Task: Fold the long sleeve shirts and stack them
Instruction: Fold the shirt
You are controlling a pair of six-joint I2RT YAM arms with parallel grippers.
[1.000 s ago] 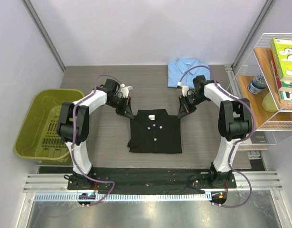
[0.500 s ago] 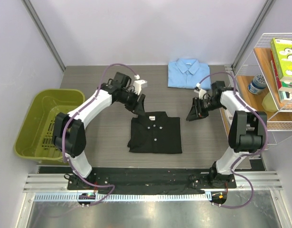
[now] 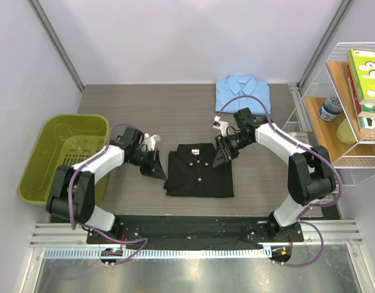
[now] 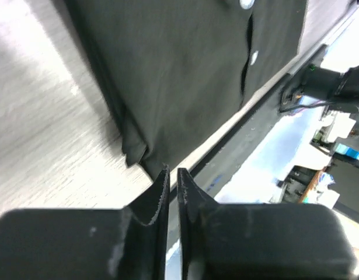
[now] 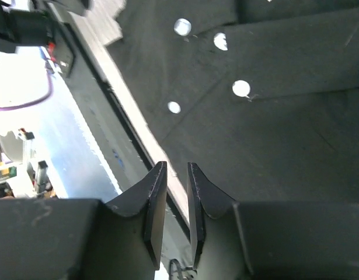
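The black shirt (image 3: pixel 198 171) lies folded, buttons up, on the table's middle; it also shows in the left wrist view (image 4: pixel 185 70) and the right wrist view (image 5: pixel 272 116). The light blue shirt (image 3: pixel 242 94) lies folded at the back, apart from both arms. My left gripper (image 3: pixel 155 166) is low at the black shirt's left edge, its jaws shut on nothing (image 4: pixel 172 170). My right gripper (image 3: pixel 222 155) hovers over the black shirt's upper right part, jaws nearly together with a thin gap and nothing between them (image 5: pixel 176 165).
A green bin (image 3: pixel 35 174) stands at the table's left edge. A wire shelf (image 3: pixel 352 91) with boxes and a bottle stands at the right. A black strip (image 3: pixel 199 223) runs along the near table edge by the arm bases.
My left gripper swung from behind the black shirt's collar down to its left edge. My right gripper moved in from the right side to the shirt's upper right part. The shirts have not moved.
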